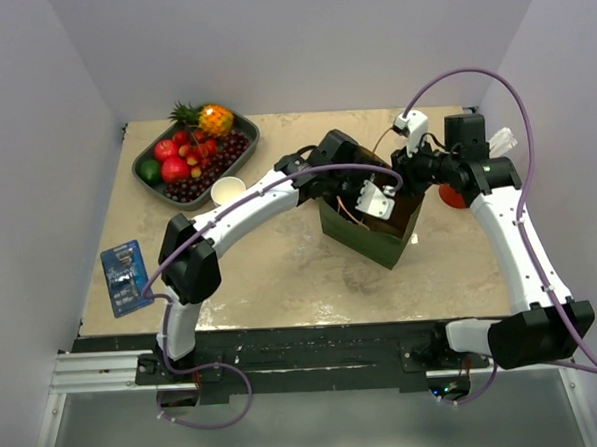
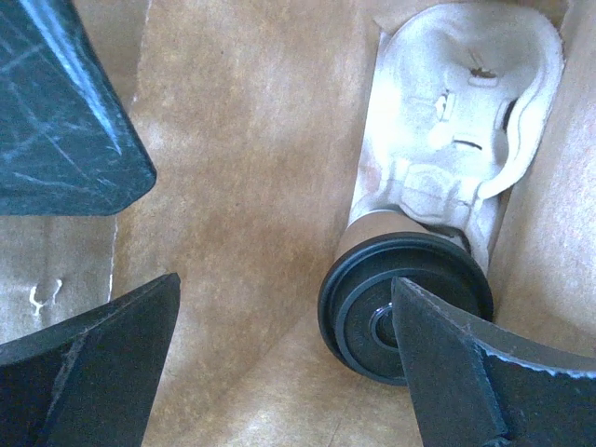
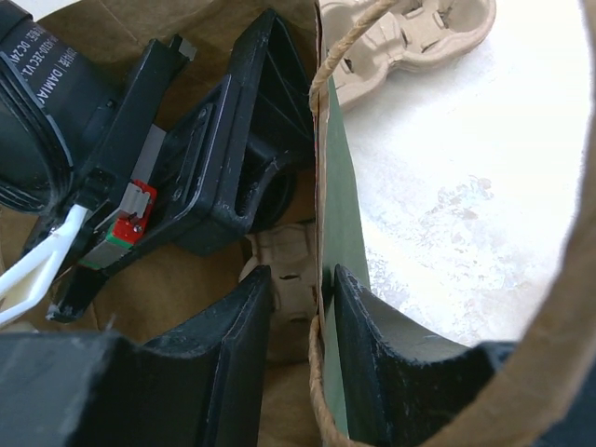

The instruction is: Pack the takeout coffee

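Both tools meet the bag (image 1: 371, 235): left tool (image 2: 279, 345) gapes beside a lidded cup (image 2: 405, 307) (carrier (image 2: 466, 112) behind); right tool (image 3: 300, 307) straddles its rim.

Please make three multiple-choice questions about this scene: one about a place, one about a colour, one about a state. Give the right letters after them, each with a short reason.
1. Where is the lidded coffee cup?
A. inside the paper bag
B. in the fruit tray
C. on the bare table

2. What colour is the cup's lid?
A. white
B. black
C. red

3. How does the right gripper stand?
A. wide open above the table
B. part open astride the bag's wall
C. closed on a straw

Answers: 1 A, brown paper surrounds the cup in the left wrist view. 2 B, the round lid is black. 3 B, its fingers straddle the bag's edge.
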